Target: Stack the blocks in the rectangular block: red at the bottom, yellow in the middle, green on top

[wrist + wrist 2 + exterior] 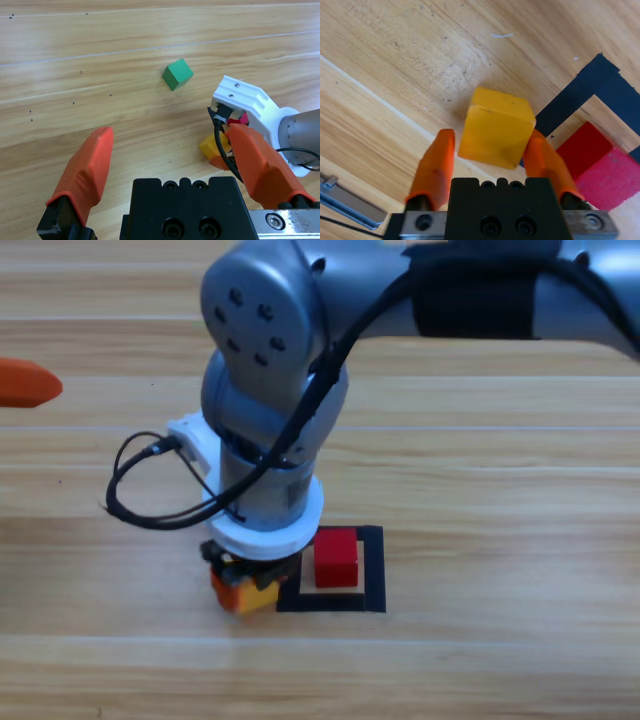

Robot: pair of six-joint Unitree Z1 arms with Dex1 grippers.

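Our left gripper [170, 165] waits wide open at nine o'clock. Our right gripper [492, 157] clamps the yellow cube [496, 127] just outside the tape frame [372, 570]; tilted, it could land skewed on the red cube [336, 556].

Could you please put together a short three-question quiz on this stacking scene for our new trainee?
1. True or false: the red cube already sits inside the black tape frame.
2. Which cube does the right tool hold? A) green B) yellow C) red
3. Fill in: the green cube lies on the bare ____, seen from the left tool, which waits open at the high view's left edge.

Key:
1. True.
2. B: its jaws are shut on the yellow cube, just outside the frame's left side.
3. Table; nothing touches the cube.
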